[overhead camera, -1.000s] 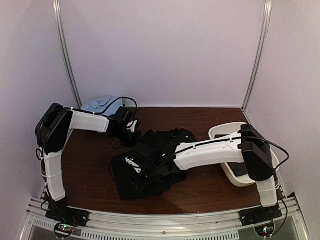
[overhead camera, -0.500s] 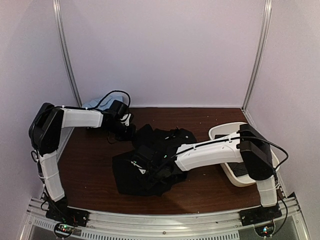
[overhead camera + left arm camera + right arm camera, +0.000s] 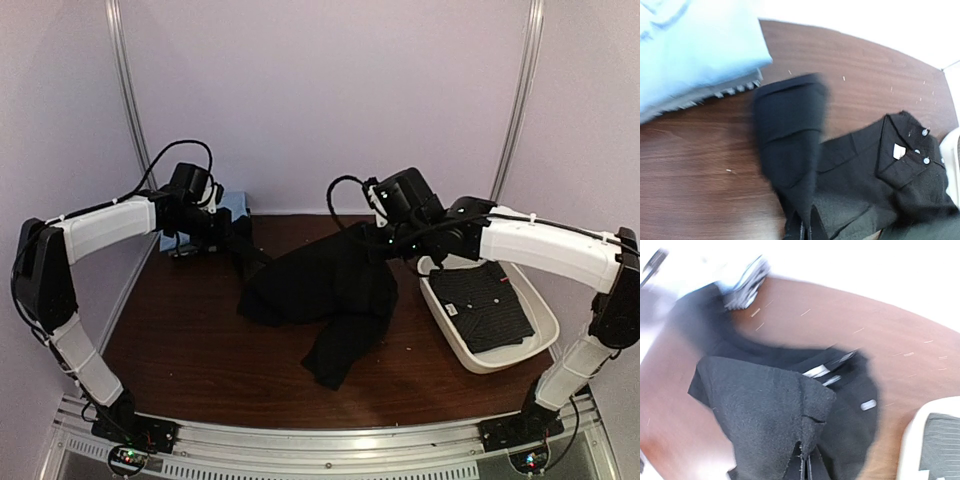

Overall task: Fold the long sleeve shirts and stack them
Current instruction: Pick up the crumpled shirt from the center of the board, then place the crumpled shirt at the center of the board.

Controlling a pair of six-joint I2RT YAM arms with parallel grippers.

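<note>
- Top view: the plain black button-up cloth shirt [image 3: 320, 285] is lifted at its edges by both arms, with much of it still on the brown wooden table [image 3: 180, 350]. Its long axis runs left to right, from left gripper [image 3: 238, 240] to right gripper [image 3: 378, 244], with one sleeve trailing nearward. A folded dark dotted shirt [image 3: 485, 305] lies in the white oval tray [image 3: 545, 330], right of the right jaws.
- Left wrist view: the jaws are pinched together on black cloth. The white-buttoned collar [image 3: 907, 150] lies ahead-right and a light blue folded cloth [image 3: 690, 45] ahead-left.
- Right wrist view: blurred, but the jaws seem clamped on a shirt edge, with the bulk ahead.
</note>
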